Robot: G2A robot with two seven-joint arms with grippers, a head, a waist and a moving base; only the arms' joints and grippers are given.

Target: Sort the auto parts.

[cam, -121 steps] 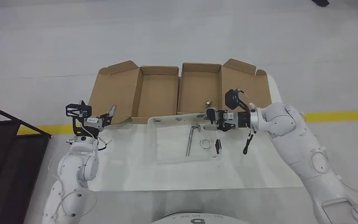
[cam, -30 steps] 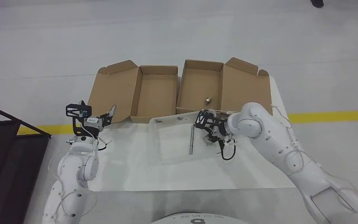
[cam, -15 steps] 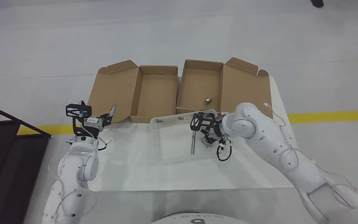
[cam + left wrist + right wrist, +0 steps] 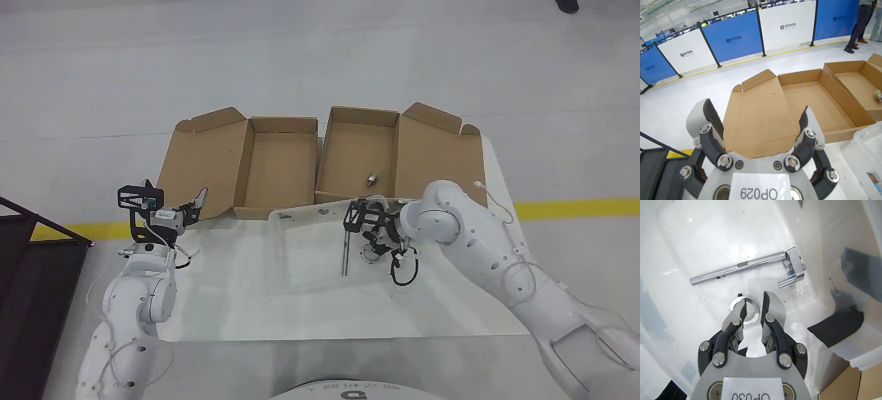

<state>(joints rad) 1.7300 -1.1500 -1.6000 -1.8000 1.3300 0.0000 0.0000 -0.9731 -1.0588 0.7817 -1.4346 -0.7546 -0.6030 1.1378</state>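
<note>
- In the top view, two open, shallow boxes of brown cardboard are set side by side along the far part of the white table, with their flaps spread open: the left box and the right box.
- A small metal part is seen on the floor of the right box, close to its near wall.
- A clear plastic tray is placed just on the near side of the boxes. A slim metal rod lies in it, and the right gripper is lowered into the tray just right of that rod.
- The left gripper is held at the left, beside the outer flap of the left box and well apart from the tray.
- In the left wrist view, the left gripper is spread wide, with nothing between its dark, ribbed pads. The left box, the right box with the stubby, pale small metal part, and a rounded corner of the plastic tray are shown beyond it.
- In the right wrist view, the right gripper is parted only narrowly and nothing is clamped. One serrated pad is over the hole of a thick, polished metal ring, the other just outside its rim; contact cannot be judged.
- The metal rod, chromed and smooth, lies just beyond the ring on the glossy tray floor. A square clamp block with a short pin is fixed at one end.
</note>
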